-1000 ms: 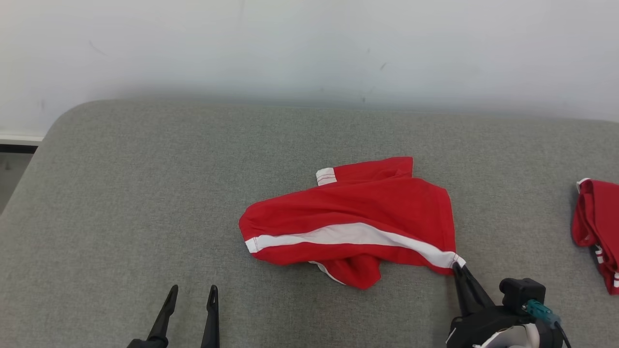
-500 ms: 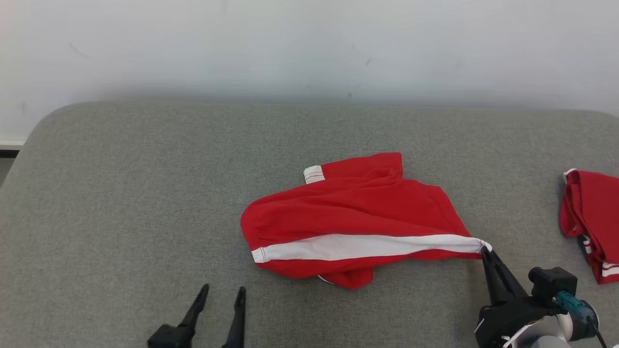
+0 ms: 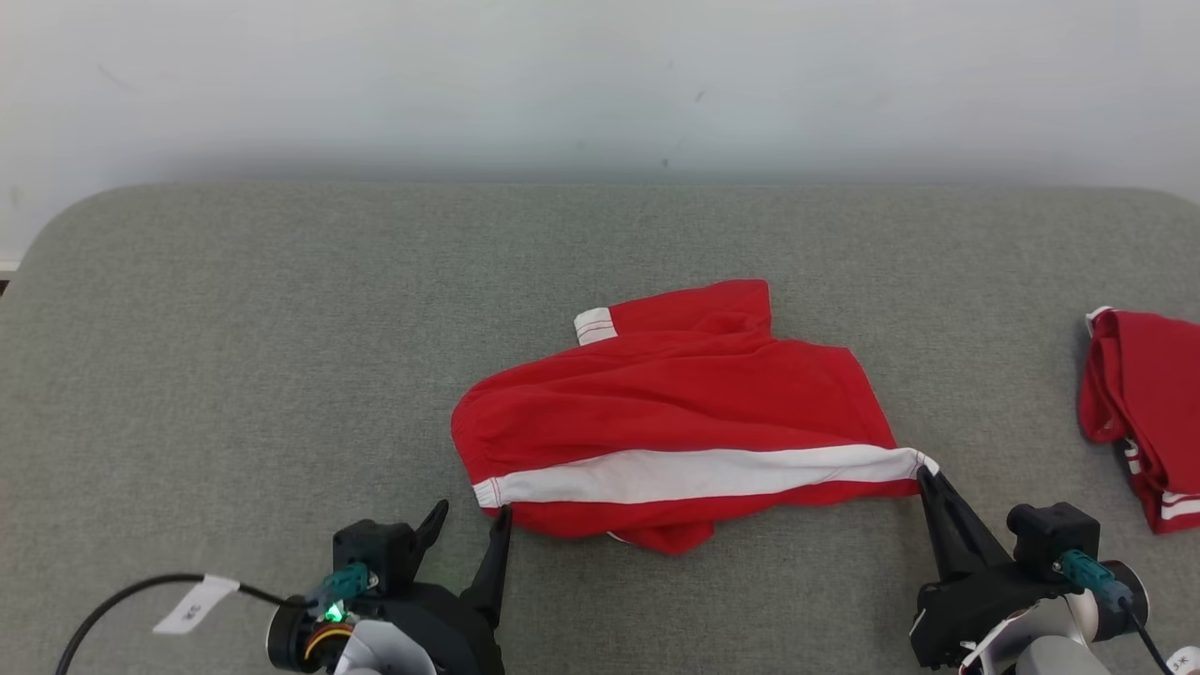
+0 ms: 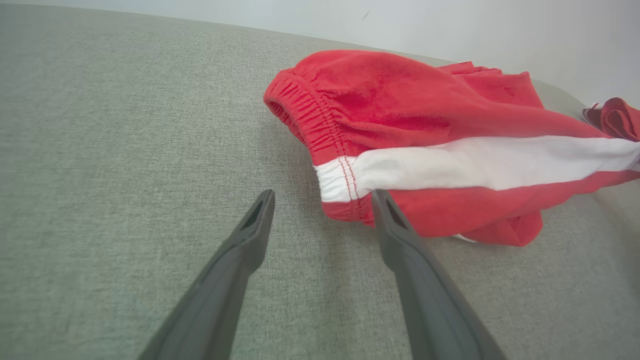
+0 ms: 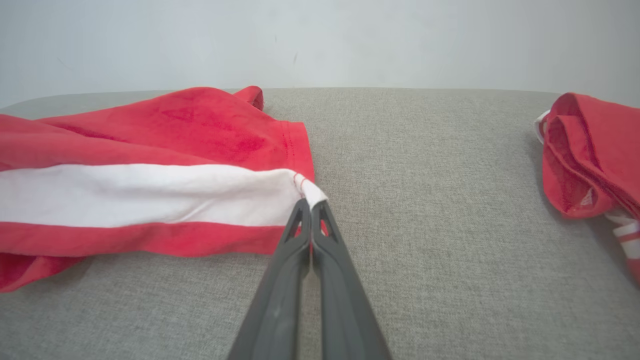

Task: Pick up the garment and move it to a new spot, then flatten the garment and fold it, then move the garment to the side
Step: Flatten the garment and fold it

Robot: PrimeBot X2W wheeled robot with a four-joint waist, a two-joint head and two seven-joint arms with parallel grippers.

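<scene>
Grey fabric surface (image 3: 234,328) under striped garment (image 3: 675,403), second red garment (image 3: 1139,394)

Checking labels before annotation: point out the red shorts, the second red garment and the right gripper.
red shorts (image 3: 712,394), head view, red cloth at its middle.
second red garment (image 3: 1144,394), head view, red fold near the right edge.
right gripper (image 5: 311,206), right wrist view, between its shut fingertips, at the shorts' corner.

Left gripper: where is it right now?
Head view, lower left: the left gripper is open over the grey cushion, one fingertip at the waistband corner of the red shorts, by the white stripe.
</scene>
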